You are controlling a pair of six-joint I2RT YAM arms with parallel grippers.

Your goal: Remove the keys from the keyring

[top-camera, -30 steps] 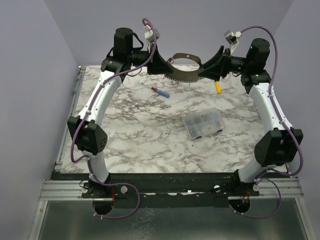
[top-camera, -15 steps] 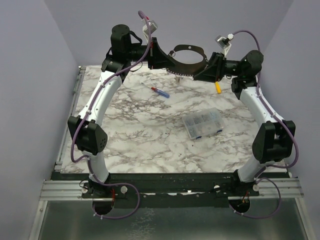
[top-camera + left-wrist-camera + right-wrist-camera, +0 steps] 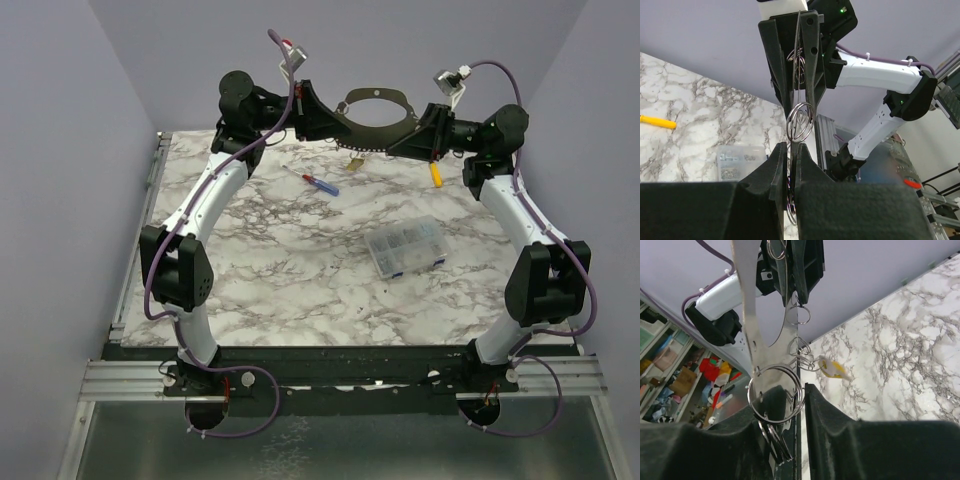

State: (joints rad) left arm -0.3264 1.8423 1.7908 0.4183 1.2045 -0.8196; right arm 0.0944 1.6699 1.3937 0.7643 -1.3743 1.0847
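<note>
From above, the keyring (image 3: 373, 96) is held over the marble table's (image 3: 280, 270) far edge, clamped in left gripper (image 3: 333, 120), with right gripper (image 3: 405, 138) part open beside it; lilac walls (image 3: 60, 150) are seen around. By the left wrist, its band is seen pinched edge-on. By the right wrist, a key (image 3: 832, 368) is hung off it; cluttered shelves (image 3: 680, 375) are seen beyond.

The left arm (image 3: 213, 195) and the right arm (image 3: 517, 205) share glossy white curved link shells set between chunky black joint housings. A purple cable (image 3: 148, 290) loops along each. The left end effector (image 3: 789, 148) has matte black wedge-shaped fingers, and a green light (image 3: 842, 10) glows on the right arm's wrist.
</note>
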